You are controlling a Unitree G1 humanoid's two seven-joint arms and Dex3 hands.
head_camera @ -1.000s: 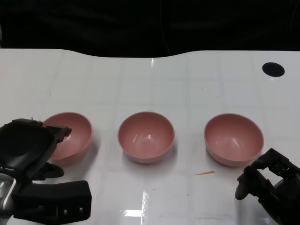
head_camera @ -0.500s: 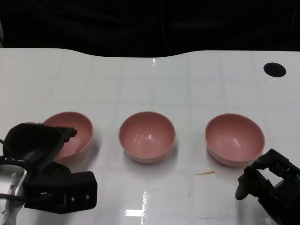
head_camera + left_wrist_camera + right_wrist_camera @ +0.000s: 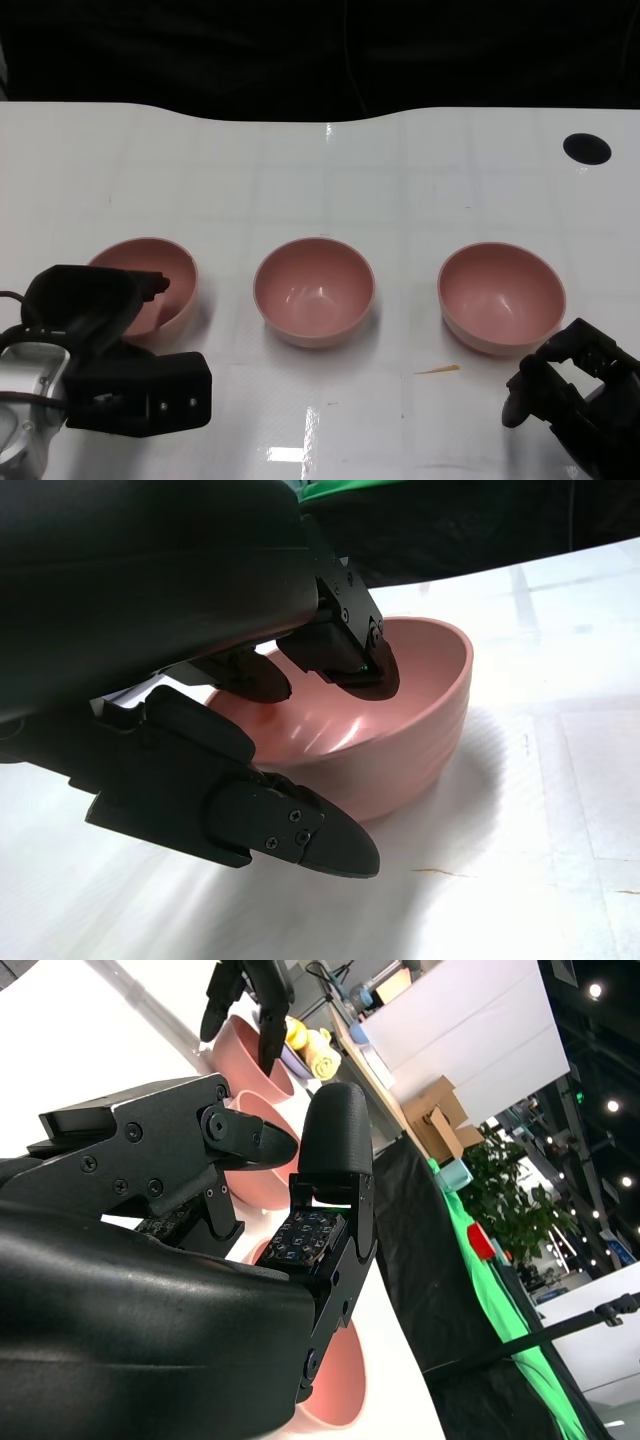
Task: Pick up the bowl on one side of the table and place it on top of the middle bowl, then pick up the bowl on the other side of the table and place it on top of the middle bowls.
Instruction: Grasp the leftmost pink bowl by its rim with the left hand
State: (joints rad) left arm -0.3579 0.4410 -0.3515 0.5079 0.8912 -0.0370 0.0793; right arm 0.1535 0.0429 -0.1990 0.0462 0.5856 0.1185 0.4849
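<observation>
Lower left: black left hand [image 3: 95, 310] at the near rim of the smooth pink plastic left bowl [image 3: 160, 280]. Left wrist view (only there) shows fingers [image 3: 340, 665] inside, thumb outside, spread, not clamped. Lower right: right hand [image 3: 560, 385] nearly shut, empty, beside right bowl [image 3: 500, 295]. Middle bowl [image 3: 313, 290] centre, glossy white table [image 3: 320, 180].

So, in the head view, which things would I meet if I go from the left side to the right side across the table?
Left hand → left bowl → middle bowl → small orange scrap → right bowl → right hand. The dark round hole sits at the table's far right corner.
</observation>
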